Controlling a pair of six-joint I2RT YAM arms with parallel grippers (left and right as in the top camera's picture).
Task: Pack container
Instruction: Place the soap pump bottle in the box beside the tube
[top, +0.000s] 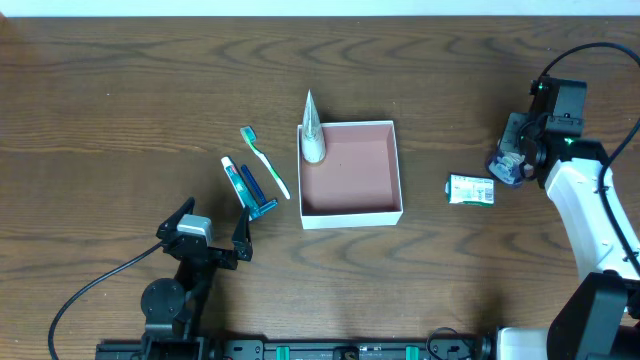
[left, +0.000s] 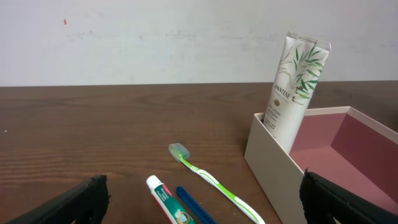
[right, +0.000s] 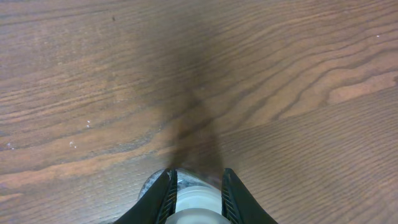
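The container (top: 398, 170), a square white box with a pink inside, sits at the table's middle; it also shows in the left wrist view (left: 268, 163). A white Pantene tube (top: 313, 135) (left: 295, 93) leans in its far left corner. Left of it lie a green toothbrush (top: 266, 162) (left: 214, 183), a toothpaste tube (top: 237, 180) (left: 166, 200) and a thin blue item (top: 254, 188) (left: 194, 204). My left gripper (top: 213, 218) (left: 205, 208) is open, just short of them. My right gripper (top: 510, 160) (right: 196, 186) is shut on a small clear, white-capped bottle (right: 198, 200) at the table's right.
A small green-and-white packet (top: 471, 190) lies between the container and my right gripper. Bare wood fills the far left and the front. A white wall stands beyond the table's far edge.
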